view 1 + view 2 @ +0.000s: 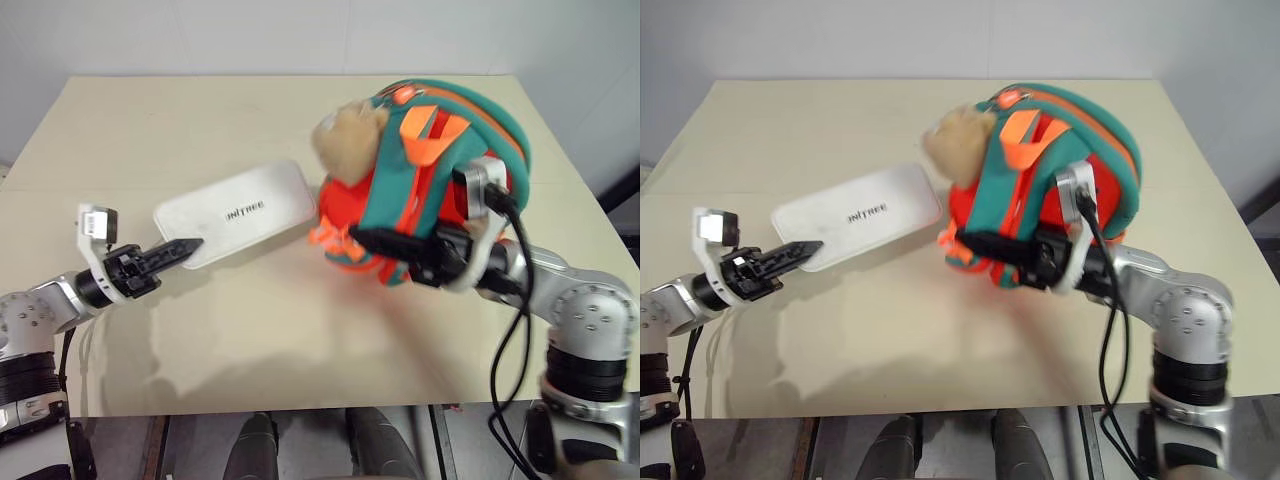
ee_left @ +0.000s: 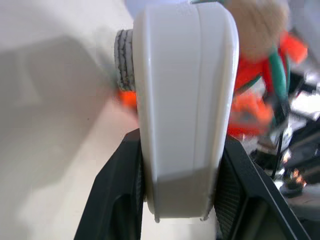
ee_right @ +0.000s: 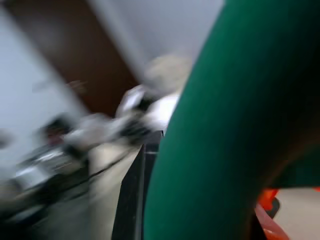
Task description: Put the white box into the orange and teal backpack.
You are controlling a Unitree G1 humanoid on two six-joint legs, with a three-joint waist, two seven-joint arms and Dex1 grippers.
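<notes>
Left wrist view, fingers (image 2: 125, 195): I see both pads clamped on the white box (image 1: 236, 212), gripped at its near end.
Left gripper (image 1: 178, 251): holding the box raised, aimed toward the bag.
Right gripper (image 1: 372, 240): fingers together on the orange and teal backpack (image 1: 430, 180) (tilted above the table (image 1: 250, 330)).
Progress: both items in hand; insertion not yet done.
Lettering: "UNITREE" on box.

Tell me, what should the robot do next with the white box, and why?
Probably carry the white box toward the orange and teal backpack. The left hand already pinches the box's end, and the right hand holds the backpack up beside it.
</notes>
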